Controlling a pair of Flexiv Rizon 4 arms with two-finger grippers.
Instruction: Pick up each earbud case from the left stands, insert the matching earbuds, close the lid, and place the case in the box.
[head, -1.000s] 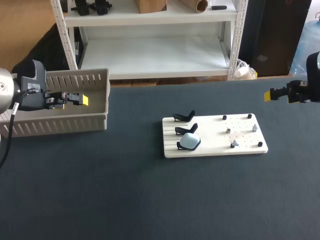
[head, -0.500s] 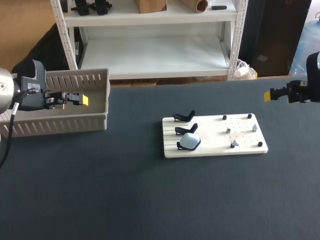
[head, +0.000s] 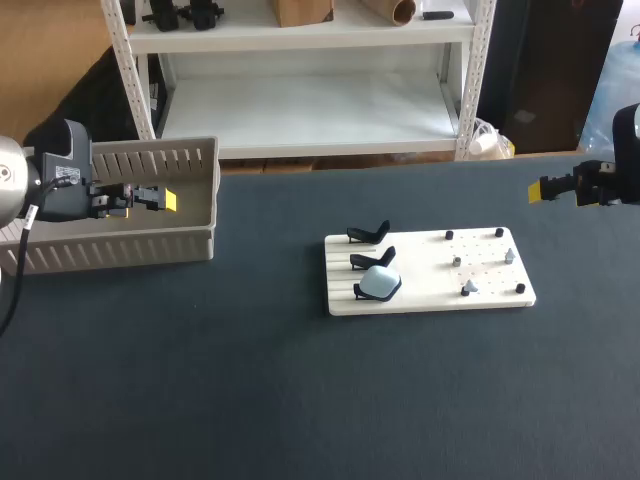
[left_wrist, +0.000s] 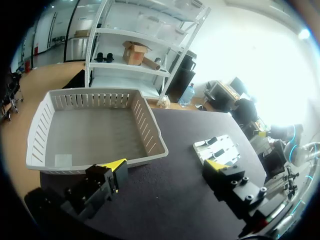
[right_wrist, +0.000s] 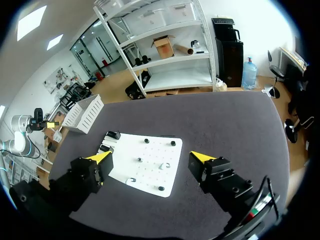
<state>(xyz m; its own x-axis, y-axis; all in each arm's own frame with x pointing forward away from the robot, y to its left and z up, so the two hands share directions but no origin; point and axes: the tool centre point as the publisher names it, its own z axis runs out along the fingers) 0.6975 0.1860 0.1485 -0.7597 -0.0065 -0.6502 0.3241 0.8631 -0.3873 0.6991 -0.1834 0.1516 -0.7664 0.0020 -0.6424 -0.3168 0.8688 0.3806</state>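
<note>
A pale blue earbud case (head: 379, 284) rests on the nearest of three black stands along the left side of a white board (head: 425, 275). The other two stands (head: 369, 234) hold nothing. Small earbuds (head: 468, 288) sit among black pegs on the board's right half. My left gripper (head: 165, 199) hangs open over the beige box (head: 120, 245), with nothing between its fingers (left_wrist: 166, 167). My right gripper (head: 541, 190) is open and raised beyond the board's far right corner; the board (right_wrist: 150, 172) lies ahead of its fingertips (right_wrist: 151, 157).
The box (left_wrist: 150, 132) stands at the table's far left and holds nothing that I can see. Dark table surface (head: 300, 400) spreads around the board (left_wrist: 218, 148) and towards the front edge.
</note>
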